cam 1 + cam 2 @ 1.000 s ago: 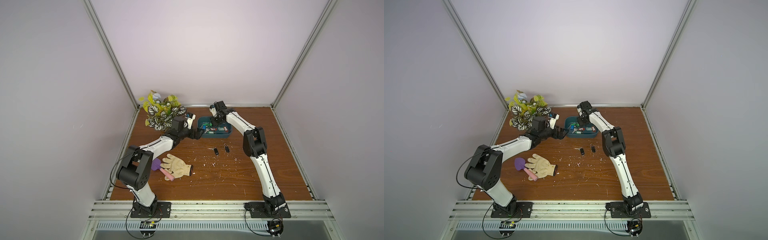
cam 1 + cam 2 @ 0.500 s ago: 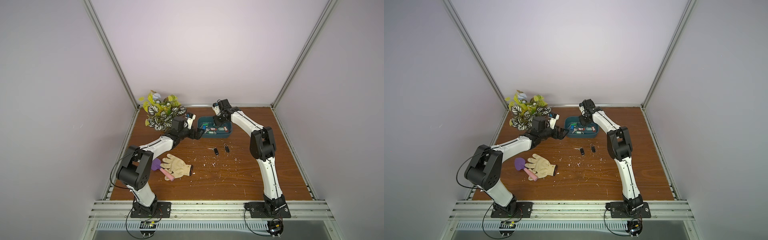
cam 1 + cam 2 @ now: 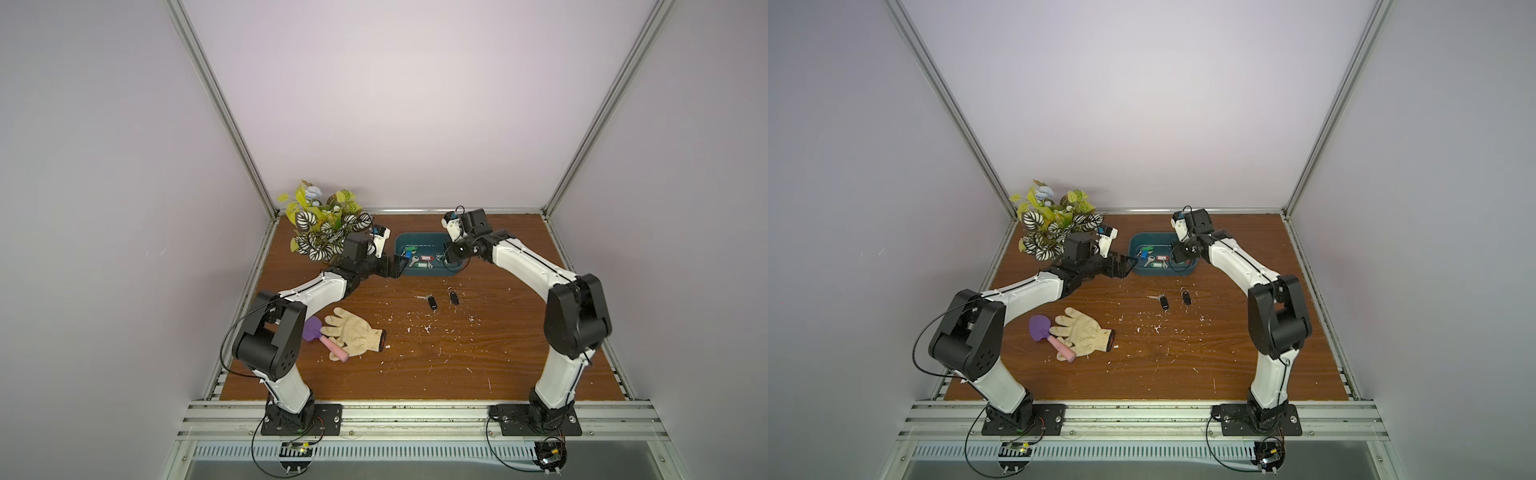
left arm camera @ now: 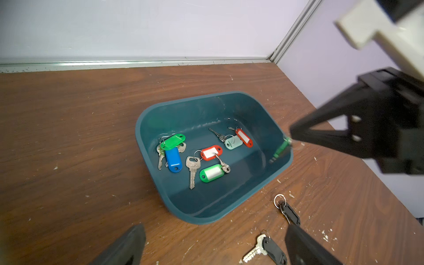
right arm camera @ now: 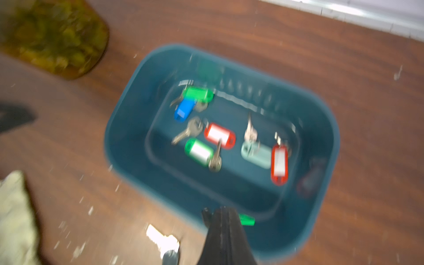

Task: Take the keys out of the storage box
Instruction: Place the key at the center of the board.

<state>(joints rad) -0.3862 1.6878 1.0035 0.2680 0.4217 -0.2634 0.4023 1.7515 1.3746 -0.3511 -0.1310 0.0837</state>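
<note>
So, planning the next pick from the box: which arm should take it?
Left arm, probably: its jaws stand open beside the storage box; the right arm has its jaws shut on a green-tagged key.

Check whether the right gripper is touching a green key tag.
Touching: in the left wrist view, the right gripper pinches the green tag by its end, at the box rim.

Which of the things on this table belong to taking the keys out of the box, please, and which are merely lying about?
Job: storage box; six tagged keys inside; green-tagged key in the shut right gripper; two black-tagged keys already out.
Lying about: work glove; purple trowel; potted plant; white flecks.
</note>
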